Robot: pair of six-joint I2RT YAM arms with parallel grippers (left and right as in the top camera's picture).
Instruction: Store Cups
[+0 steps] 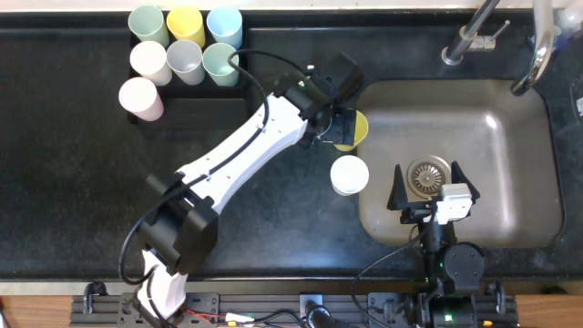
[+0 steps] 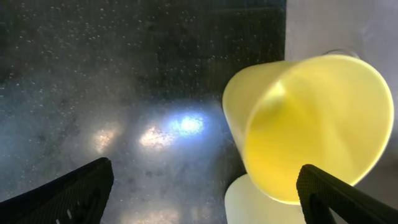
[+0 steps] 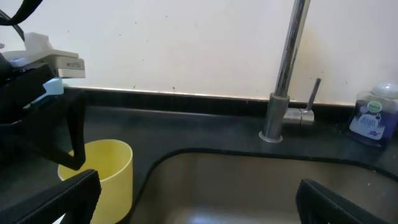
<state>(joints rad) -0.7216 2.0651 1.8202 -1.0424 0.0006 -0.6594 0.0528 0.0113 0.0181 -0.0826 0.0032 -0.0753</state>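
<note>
Top view: what's in the rack? — ops

rack [image 1: 205, 103] at the far left of the counter [image 1: 73, 182]. Holds six racked cups [image 1: 185, 59], two rows of three, mouths up, all look empty. pink cup [image 1: 141, 98] at its near-left corner; in it or just beside it, can't tell. — arm

Loose ones? — ops

yellow cup [image 1: 357, 129] upright on the counter, right at the left rim of the sink [image 1: 496, 137], empty. white cup [image 1: 349, 175] just beside it, nearer my bases, on the same rim. Mouth up or down, can't tell. — arm

Jaws? — ops

My left gripper [image 2: 205, 169]: spread wide, gripping nothing. It's at the yellow cup, which sits off toward one finger. That finger is at the rim; inside or outside it, can't tell. My right gripper [image 3: 199, 180]: spread too, nothing in it, over the sink above the drain [image 1: 424, 170]. — arm

Blind spots? — ops

Top view: my left wrist covers part of the yellow cup. Left wrist view: white cup is cut by the frame edge, just a sliver. Right wrist view: yellow cup's base is cut off, my left finger in front of it. — arm

Anything else around? — ops

faucet [image 3: 283, 93] on the sink's far rim, soap bottle [image 3: 373, 118] near it, clipped at the frame edge. My left arm lies diagonally across the counter, between the rack and the two loose cups. — arm
</note>
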